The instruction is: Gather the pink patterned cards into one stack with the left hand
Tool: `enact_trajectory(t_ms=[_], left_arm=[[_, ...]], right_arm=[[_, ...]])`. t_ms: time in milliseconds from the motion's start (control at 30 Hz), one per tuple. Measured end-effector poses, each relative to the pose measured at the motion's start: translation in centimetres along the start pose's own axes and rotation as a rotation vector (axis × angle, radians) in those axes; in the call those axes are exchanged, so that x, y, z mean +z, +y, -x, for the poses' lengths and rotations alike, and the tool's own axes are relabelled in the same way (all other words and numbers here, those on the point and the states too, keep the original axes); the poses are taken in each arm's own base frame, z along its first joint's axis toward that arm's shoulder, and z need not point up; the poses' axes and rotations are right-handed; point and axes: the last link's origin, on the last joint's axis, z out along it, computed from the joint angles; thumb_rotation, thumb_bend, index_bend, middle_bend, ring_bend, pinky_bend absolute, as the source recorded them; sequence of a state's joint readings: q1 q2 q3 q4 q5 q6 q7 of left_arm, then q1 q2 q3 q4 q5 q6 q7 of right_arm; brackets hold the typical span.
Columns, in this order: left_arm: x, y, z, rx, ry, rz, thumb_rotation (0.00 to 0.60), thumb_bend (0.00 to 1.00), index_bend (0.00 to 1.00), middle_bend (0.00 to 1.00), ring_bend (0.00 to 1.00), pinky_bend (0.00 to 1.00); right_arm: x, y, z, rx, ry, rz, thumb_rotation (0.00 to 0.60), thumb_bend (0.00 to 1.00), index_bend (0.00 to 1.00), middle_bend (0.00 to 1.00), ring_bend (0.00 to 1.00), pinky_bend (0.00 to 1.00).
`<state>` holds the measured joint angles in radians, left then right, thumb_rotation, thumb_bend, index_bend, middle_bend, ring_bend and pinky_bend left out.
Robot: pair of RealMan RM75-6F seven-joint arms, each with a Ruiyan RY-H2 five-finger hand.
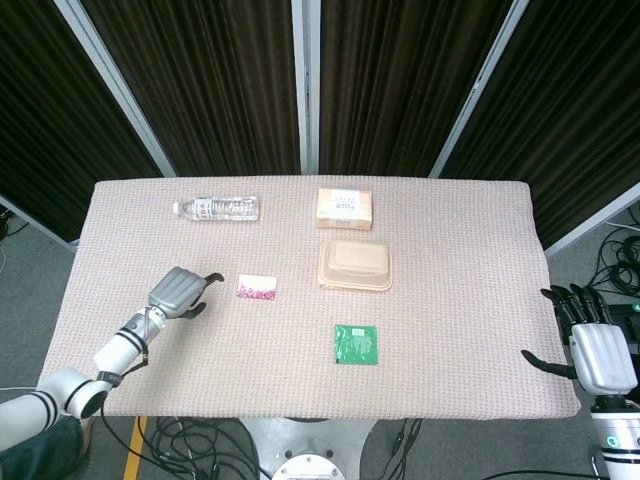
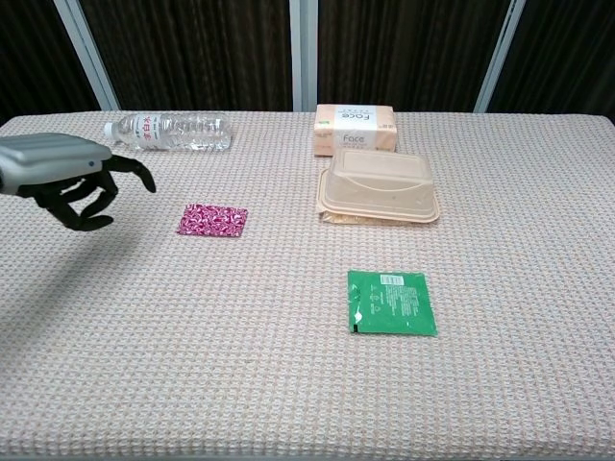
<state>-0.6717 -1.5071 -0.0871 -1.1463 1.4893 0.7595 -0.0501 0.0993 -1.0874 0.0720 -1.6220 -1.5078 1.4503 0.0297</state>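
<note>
— So where are the pink patterned cards [image 1: 257, 288]?

— They lie flat on the table [image 1: 460, 300], a bit to the left of the middle. From both views they look like one small flat patch. It is too small to tell how many cards are there, or if they are spread at all.

— And the left hand [image 1: 180, 292]?

— It hangs just above the cloth, near the cards on their left side, but not touching them. Its fingers [image 2: 85, 200] are bent loosely, with gaps between them, and it holds nothing.

— What about the right hand [image 1: 597, 352]?

— It sits off the far right edge of the table with its fingers spread. It holds nothing too.

— Will the cards be hard to pick up?

— Probably a little. They seem very thin and light, and likely smooth, so they may slide about. They lie flat on a bumpy woven cloth, so there is no easy edge to get under. Cards also bend, so a hard squeeze could fold them.

— So where should the hand take hold?

— Best at the side edges, it seems. The fingers could come down on the left and right edges and push them together gently, then pinch with the thumb on one long edge.

— Anything in the way?

— No. The water bottle [image 1: 218, 208], the beige lunch box [image 1: 355, 265], the tissue box [image 1: 345, 207] and the green packet [image 1: 357, 343] all lie well apart from the cards.
</note>
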Motion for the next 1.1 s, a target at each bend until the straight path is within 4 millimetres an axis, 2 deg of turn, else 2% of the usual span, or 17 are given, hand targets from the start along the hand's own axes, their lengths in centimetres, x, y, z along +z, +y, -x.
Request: enact_trajectory(t_ms=[200, 500, 733, 1100], left_arm=[[2.0, 1.1, 0.2, 0.018, -0.06, 0.006, 0.6, 0.47, 0.27, 0.84, 0.83, 0.94], [4.3, 2.5, -0.3, 0.035, -0.121, 0.002, 0.6, 0.59, 0.26, 0.86, 0.85, 0.95], [5.4, 3.7, -0.6, 0.052, -0.122, 0.018, 0.6, 0.59, 0.26, 0.86, 0.85, 0.95], [6.6, 4.4, 0.0, 0.085, -0.181, 0.016, 0.6, 0.59, 0.26, 0.86, 0.85, 0.95]], right_arm=[[0.2, 0.1, 0.5, 0.008, -0.014, 0.005, 0.466, 0.02, 0.16, 0.14, 0.07, 0.06], [0.5, 0.0, 0.7, 0.011, -0.02, 0.003, 0.468, 0.02, 0.16, 0.14, 0.08, 0.06], [0.5, 0.3, 0.8, 0.013, -0.025, 0.015, 0.466, 0.02, 0.17, 0.14, 0.08, 0.06], [0.5, 0.5, 0.8, 0.015, -0.025, 0.023, 0.469, 0.02, 0.17, 0.14, 0.08, 0.06]])
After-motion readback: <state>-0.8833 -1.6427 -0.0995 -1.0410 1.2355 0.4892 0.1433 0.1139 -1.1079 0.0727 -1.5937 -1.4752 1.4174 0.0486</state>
